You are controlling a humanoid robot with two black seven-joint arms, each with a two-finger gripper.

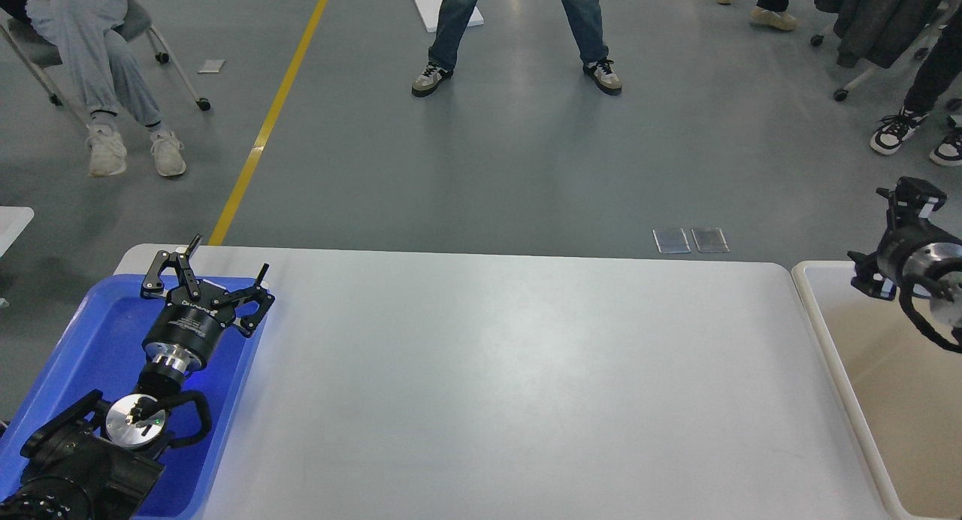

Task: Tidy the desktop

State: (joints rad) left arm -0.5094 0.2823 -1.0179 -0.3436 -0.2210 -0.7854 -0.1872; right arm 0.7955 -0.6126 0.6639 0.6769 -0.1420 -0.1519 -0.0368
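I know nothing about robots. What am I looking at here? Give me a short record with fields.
desktop: white-grey desktop, bare in what shows
tray: blue tray at the desktop's left edge
bin: beige bin at its right edge
left gripper: left gripper above the tray's far end, jaws spread, holding nothing
right gripper: right gripper above the bin, seen end-on, jaws unclear
people: legs and shoes on the grey floor beyond
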